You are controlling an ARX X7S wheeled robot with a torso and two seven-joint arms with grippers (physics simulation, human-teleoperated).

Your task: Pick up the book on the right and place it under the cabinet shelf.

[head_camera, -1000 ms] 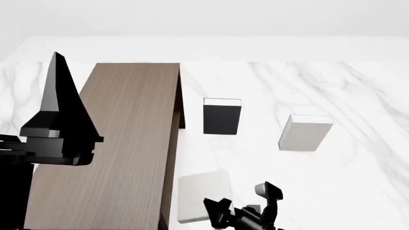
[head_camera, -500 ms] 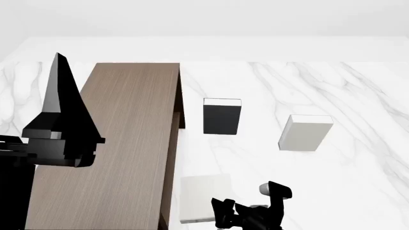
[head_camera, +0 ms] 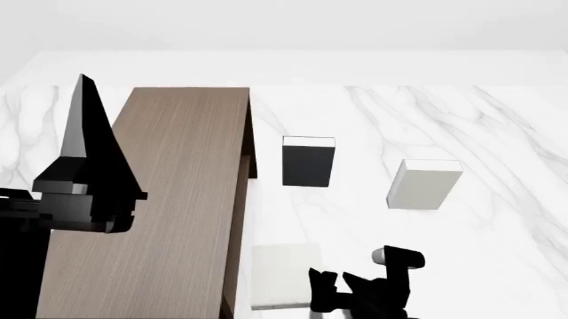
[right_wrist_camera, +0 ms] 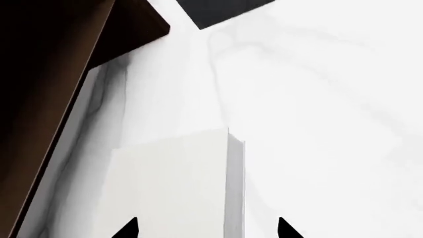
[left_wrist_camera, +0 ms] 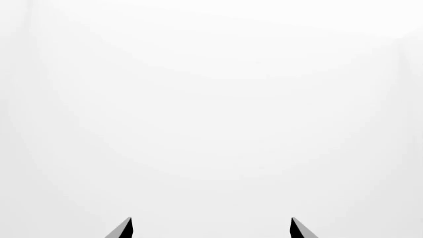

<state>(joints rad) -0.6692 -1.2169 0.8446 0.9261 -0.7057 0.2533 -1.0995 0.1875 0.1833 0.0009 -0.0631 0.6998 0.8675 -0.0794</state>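
The thin pale grey-white book (head_camera: 284, 274) lies flat on the marble table, close beside the tall dark brown cabinet shelf (head_camera: 169, 199). My right gripper (head_camera: 362, 271) is open just to the right of the book, at the view's bottom edge. In the right wrist view the book (right_wrist_camera: 172, 183) lies below the spread fingertips of my right gripper (right_wrist_camera: 206, 229), with its long edge between them and the cabinet (right_wrist_camera: 46, 99) beside it. My left gripper (head_camera: 87, 126) is raised at the left, beside the cabinet. In the left wrist view my left gripper (left_wrist_camera: 210, 228) is open and empty.
A black book with a white top (head_camera: 308, 161) stands behind the flat book, and its corner shows in the right wrist view (right_wrist_camera: 225, 10). A thicker boxy pale grey book (head_camera: 424, 184) stands to the right. The white marble table (head_camera: 497, 252) extends right.
My right gripper has moved to the right, away from the cabinet. The flat book has turned slightly and lies squarer to the cabinet. The left arm has barely moved.
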